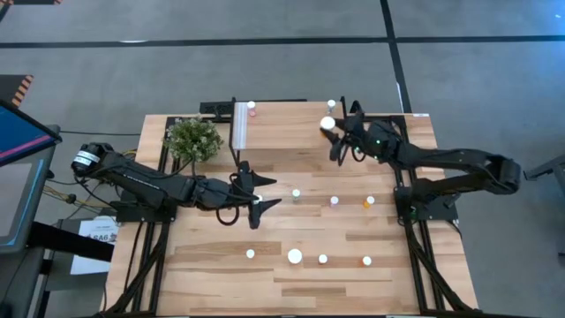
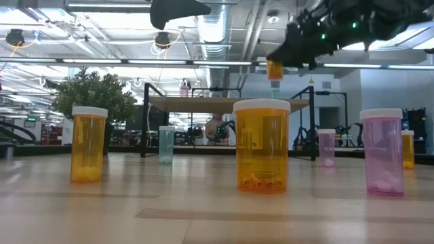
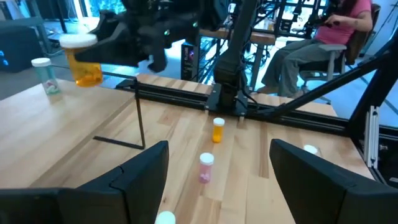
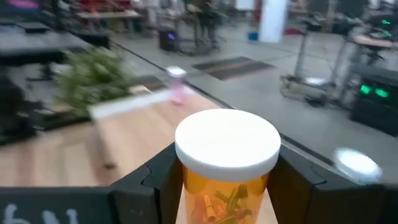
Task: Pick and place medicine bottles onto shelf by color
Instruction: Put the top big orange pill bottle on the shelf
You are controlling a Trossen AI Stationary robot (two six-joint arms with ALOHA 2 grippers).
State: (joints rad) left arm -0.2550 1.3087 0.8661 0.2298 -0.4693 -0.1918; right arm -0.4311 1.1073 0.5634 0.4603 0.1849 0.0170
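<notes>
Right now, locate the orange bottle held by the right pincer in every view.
High view: orange bottle, only its white cap showing, over the shelf.
Low view: upper right, hanging under the right pincer.
Left wrist view: upper left.
Right wrist view: centre, between the fingers.
Shared landmark: the plant.

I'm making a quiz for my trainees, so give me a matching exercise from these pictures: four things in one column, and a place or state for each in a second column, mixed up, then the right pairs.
Column one:
1. right end effector
2. left end effector
3. potted plant
4. pink bottle

Column two:
A. open and holding nothing, above the middle of the table
B. standing on the shelf near its white strip
C. shut on an orange bottle, held over the shelf
D. at the table's far left corner, beside the shelf

Pairs: 1-C, 2-A, 3-D, 4-B
</notes>
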